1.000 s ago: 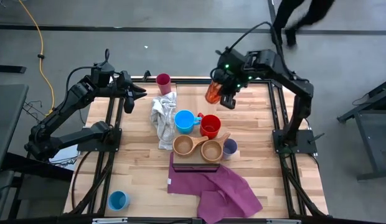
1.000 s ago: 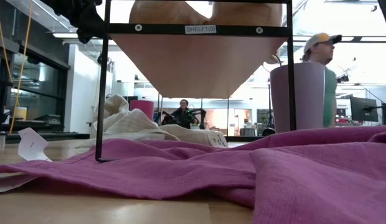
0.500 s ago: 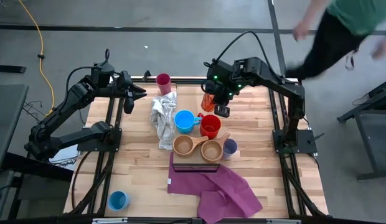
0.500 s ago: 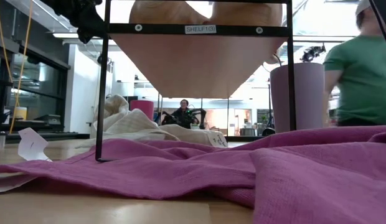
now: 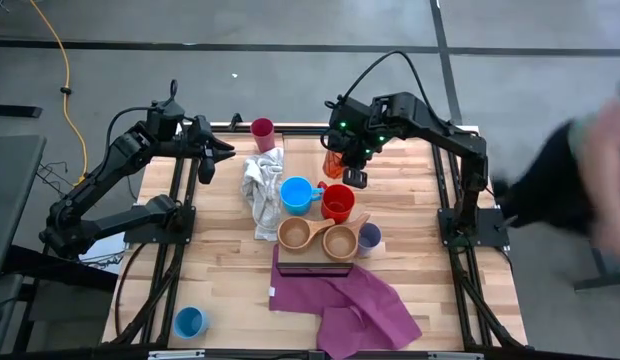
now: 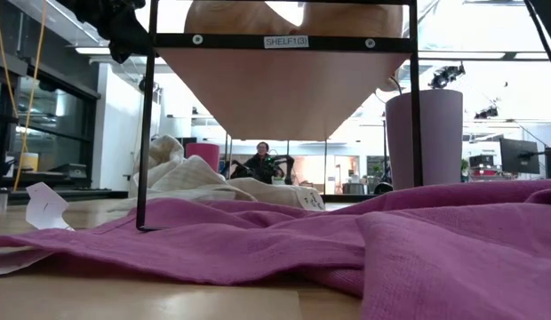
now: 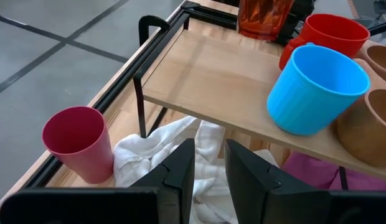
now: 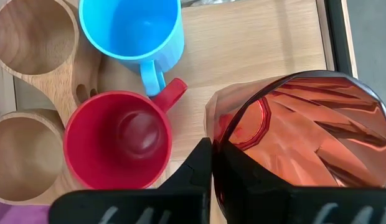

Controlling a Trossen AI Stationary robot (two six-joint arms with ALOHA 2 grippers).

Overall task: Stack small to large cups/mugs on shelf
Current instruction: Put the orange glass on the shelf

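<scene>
Grey concrete floor surrounds the light-wood counter (image 5: 220, 290), and a blurred person passes at its right edge. On the long light-wood shelf (image 7: 211, 81) stand a bright blue plastic mug (image 5: 295, 194), a red handled mug (image 5: 338, 203) and two tan wooden handled cups (image 5: 294, 234), with a lavender tumbler (image 5: 369, 237) on the counter beside the shelf. Right pincer (image 5: 342, 165) is pressed tight on the rim of the orange-red translucent faceted tumbler (image 8: 292, 140), one finger inside the wall, holding it above bare shelf just beside the red mug. Left pincer (image 5: 222, 147) waits partly spread, holding nothing, over the counter's left rear edge, near the magenta plastic tumbler (image 5: 262, 132) and a crumpled white cloth (image 5: 261, 186). Risks, judged: a rim-only pinch may let the tumbler swing or slip on descent; lowering too close would knock the red mug's handle; a tilted release near the shelf edge could tip it off.
</scene>
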